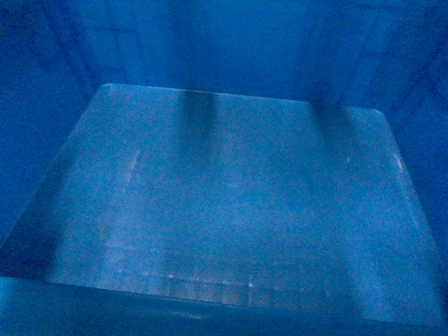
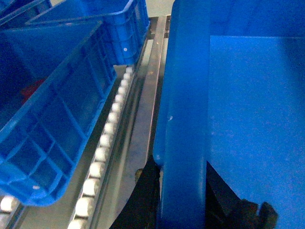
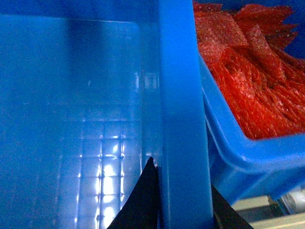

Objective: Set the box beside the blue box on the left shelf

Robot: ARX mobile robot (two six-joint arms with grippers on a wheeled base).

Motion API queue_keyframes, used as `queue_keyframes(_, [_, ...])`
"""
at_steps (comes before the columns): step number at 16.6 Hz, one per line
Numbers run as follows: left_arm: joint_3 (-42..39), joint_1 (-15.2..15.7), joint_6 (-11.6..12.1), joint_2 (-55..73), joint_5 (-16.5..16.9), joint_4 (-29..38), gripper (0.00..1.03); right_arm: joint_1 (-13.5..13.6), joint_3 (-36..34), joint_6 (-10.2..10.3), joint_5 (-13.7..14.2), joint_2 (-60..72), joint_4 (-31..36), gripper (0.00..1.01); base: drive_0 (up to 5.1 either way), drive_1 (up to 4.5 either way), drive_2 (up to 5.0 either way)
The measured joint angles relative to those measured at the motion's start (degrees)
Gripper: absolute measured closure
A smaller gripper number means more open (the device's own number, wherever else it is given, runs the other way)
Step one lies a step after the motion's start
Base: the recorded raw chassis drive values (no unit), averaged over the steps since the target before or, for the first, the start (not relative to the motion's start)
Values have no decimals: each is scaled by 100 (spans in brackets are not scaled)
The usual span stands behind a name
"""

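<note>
Head view is filled by the box (image 1: 238, 203) interior, since each end effector, left (image 2: 183, 191) and right (image 3: 183, 195), straddles and clamps a side rim, carrying it between shelf crates (image 2: 52, 109) over the roller track (image 2: 102, 152).

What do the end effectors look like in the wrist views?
Little shows. The left end effector has matte black fingers, tapering to the tip, plus a black knobbed part at the lower right. The right end effector shows black pointed fingers too. No cables or markings visible; the arms are out of view.
</note>
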Motion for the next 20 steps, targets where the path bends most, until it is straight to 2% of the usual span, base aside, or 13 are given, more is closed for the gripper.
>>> queue_keyframes(5, [0, 0, 4, 2, 0, 7, 88, 0, 0, -7, -4, 4, 2, 90, 5, 437, -427])
queue_keyframes(20, [0, 0, 2, 13, 7, 11, 88, 0, 2, -11, 7, 9, 2, 90, 0, 0, 0])
